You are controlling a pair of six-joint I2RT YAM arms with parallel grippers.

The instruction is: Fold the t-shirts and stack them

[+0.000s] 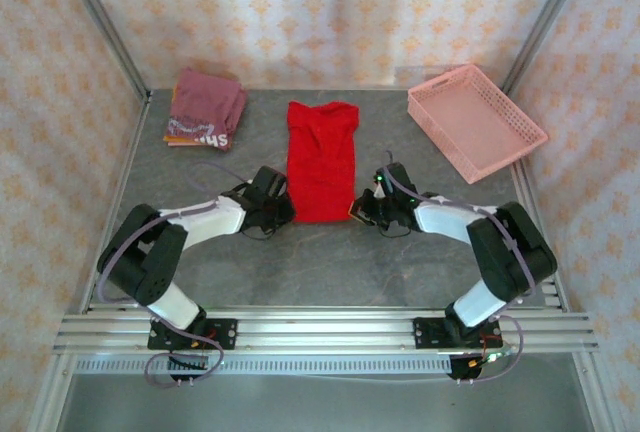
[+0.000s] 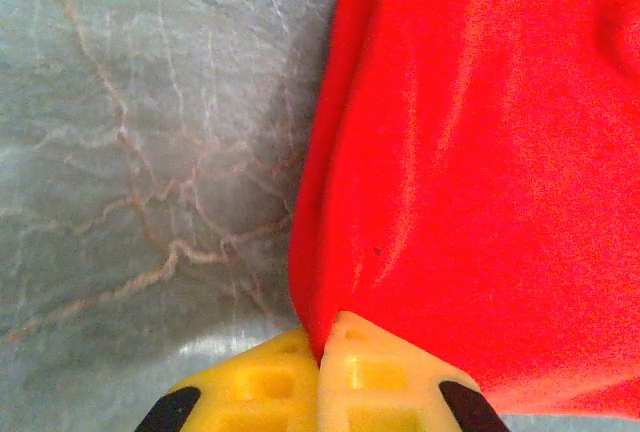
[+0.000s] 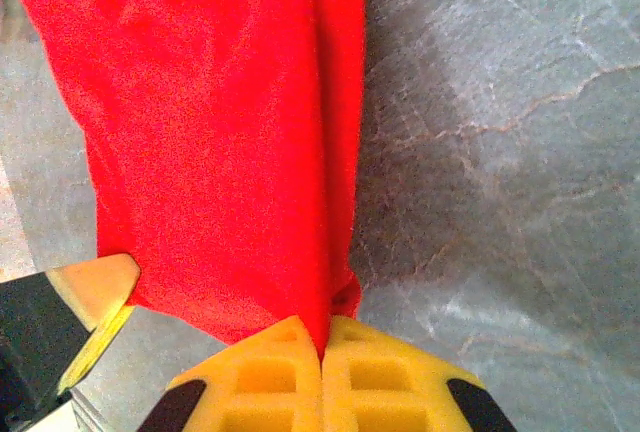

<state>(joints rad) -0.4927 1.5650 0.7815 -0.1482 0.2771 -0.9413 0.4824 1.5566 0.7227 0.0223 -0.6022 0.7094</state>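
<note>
Top external: left end effector (image 2: 320, 354) and right end effector (image 3: 322, 348) clench red tee (image 1: 322, 160) near corners; next, fold hem evenly toward far edge.

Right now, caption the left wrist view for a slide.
Left gripper shut on a corner of the red tee, grey table beside.

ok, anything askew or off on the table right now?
Nothing serious. The red tee lies as a long strip, both near corners pinched: left claw and right claw are shut on it. The basket sits skewed to the table edge; the folded pile is slightly rumpled on top.
</note>
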